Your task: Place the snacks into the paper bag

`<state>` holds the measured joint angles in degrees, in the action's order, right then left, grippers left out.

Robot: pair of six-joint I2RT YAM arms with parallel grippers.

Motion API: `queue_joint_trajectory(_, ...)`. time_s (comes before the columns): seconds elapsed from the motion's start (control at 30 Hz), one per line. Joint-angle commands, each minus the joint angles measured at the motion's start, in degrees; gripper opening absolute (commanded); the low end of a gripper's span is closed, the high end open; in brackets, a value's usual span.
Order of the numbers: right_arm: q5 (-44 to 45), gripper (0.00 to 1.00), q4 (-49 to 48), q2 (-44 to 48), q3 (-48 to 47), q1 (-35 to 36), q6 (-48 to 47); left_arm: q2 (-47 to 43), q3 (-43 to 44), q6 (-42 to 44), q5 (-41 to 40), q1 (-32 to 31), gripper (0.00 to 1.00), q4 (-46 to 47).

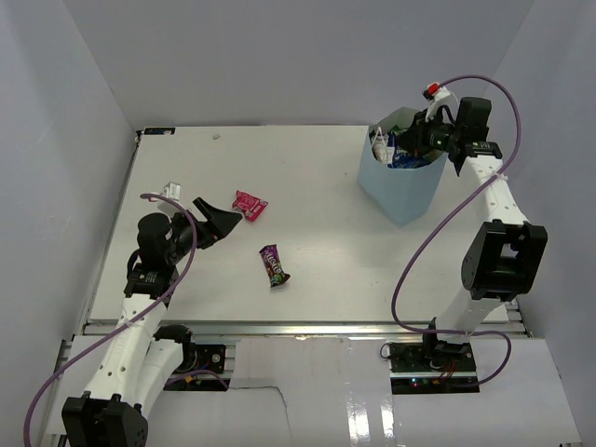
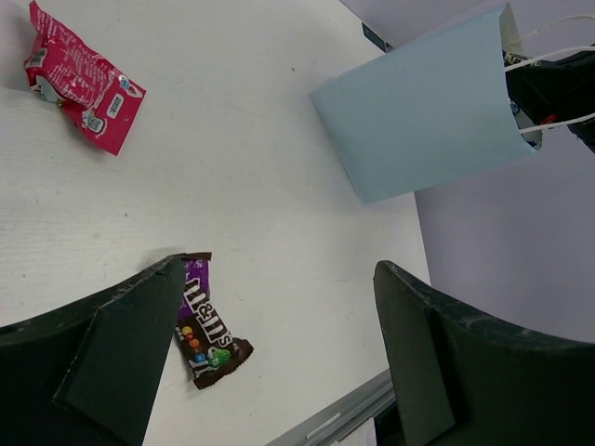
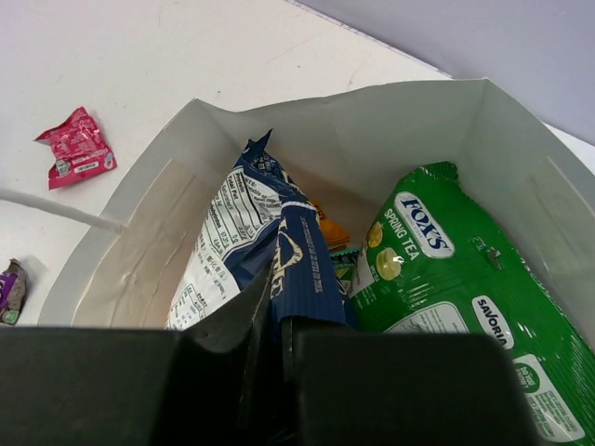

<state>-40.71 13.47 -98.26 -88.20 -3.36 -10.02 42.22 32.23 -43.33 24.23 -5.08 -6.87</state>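
Note:
The light-blue paper bag [image 1: 402, 191] stands upright at the back right. My right gripper [image 1: 412, 149] hangs over its mouth, shut on the top edge of the dark blue bag [image 3: 302, 260], which dips into the paper bag [image 3: 390, 121]. Beside it inside lie a green packet [image 3: 446, 269] and an orange bag [image 3: 327, 228]. A pink packet [image 1: 250, 204] and a dark purple candy bar [image 1: 274, 265] lie on the table. My left gripper [image 1: 216, 221] is open, left of the pink packet; its wrist view shows the candy bar [image 2: 204, 325] by its left finger.
A small white camera mount sits on my left arm. White walls close in the table on three sides. The bag's white cord handles [image 2: 548, 56] stick up near the right gripper.

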Motion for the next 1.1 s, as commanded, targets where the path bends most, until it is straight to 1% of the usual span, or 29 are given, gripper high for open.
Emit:
queue_joint_trajectory(0.0,1.4,0.08,1.0,-2.3,-0.7,0.2,0.9,-0.3,-0.8,0.4,1.0,0.1,0.93,1.0)
queue_joint_trajectory(0.07,3.7,0.08,3.6,-4.6,-3.0,0.4,0.9,0.1,-0.8,0.4,1.2,0.1,0.93,1.3)
queue_joint_trajectory(0.17,7.0,0.11,6.5,-6.9,-5.7,1.0,-0.3,1.0,-0.6,0.4,1.5,0.1,0.93,1.8)
queue_joint_trajectory(0.27,8.9,0.22,8.4,-8.4,-7.1,1.2,-1.7,1.9,-0.5,0.3,2.0,0.2,0.93,2.0)
queue_joint_trajectory(0.3,9.2,0.32,8.6,-8.3,-7.2,1.2,-2.0,2.0,-0.5,0.4,2.1,0.1,0.93,2.1)
queue_joint_trajectory(0.37,9.5,0.44,8.6,-7.3,-7.1,1.2,-2.9,2.1,-0.4,0.4,2.1,0.1,0.93,2.2)
queue_joint_trajectory(0.4,9.5,0.56,8.3,-6.7,-7.2,1.2,-3.2,2.1,-0.4,0.4,2.1,0.1,0.93,2.2)
queue_joint_trajectory(0.5,9.5,0.72,8.2,-3.8,-8.5,1.2,-4.0,2.1,-0.4,0.4,2.0,0.1,0.93,2.3)
queue_joint_trajectory(0.57,9.2,0.78,8.4,-1.7,-11.0,0.9,-4.0,2.3,-0.4,0.4,2.0,0.1,0.93,2.4)
queue_joint_trajectory(0.63,8.5,0.8,8.9,0.2,-13.3,0.5,-3.8,2.4,-0.4,0.4,2.0,0.2,0.93,2.7)
queue_joint_trajectory(0.7,7.7,0.81,10.7,1.4,-17.6,0.5,-4.0,2.7,-0.2,0.6,2.0,0.1,0.93,2.8)
queue_joint_trajectory(0.8,4.6,0.82,12.1,3.5,-21.3,0.5,-5.0,3.0,0.2,1.1,1.9,0.1,0.93,2.7)
queue_joint_trajectory(0.87,1.2,0.82,12.1,4.8,-21.9,0.4,-6.5,3.1,0.6,1.6,1.4,0.1,0.93,2.4)
queue_joint_trajectory(0.97,-10.0,0.79,13.8,7.2,-22.1,0.5,-9.7,3.1,1.5,2.5,0.4,0.2,0.93,1.3)
queue_joint_trajectory(1.0,-13.6,0.79,14.7,8.3,-22.0,1.2,-12.5,3.0,1.9,2.6,0.0,0.1,0.93,0.6)
queue_joint_trajectory(1.03,-19.3,0.78,18.0,8.9,-21.9,2.1,-14.1,3.0,2.0,2.7,-0.4,0.1,0.93,0.1)
queue_joint_trajectory(1.07,-21.4,0.77,20.9,9.2,-21.9,3.1,-16.8,3.0,2.0,2.7,-1.2,0.1,0.93,-0.6)
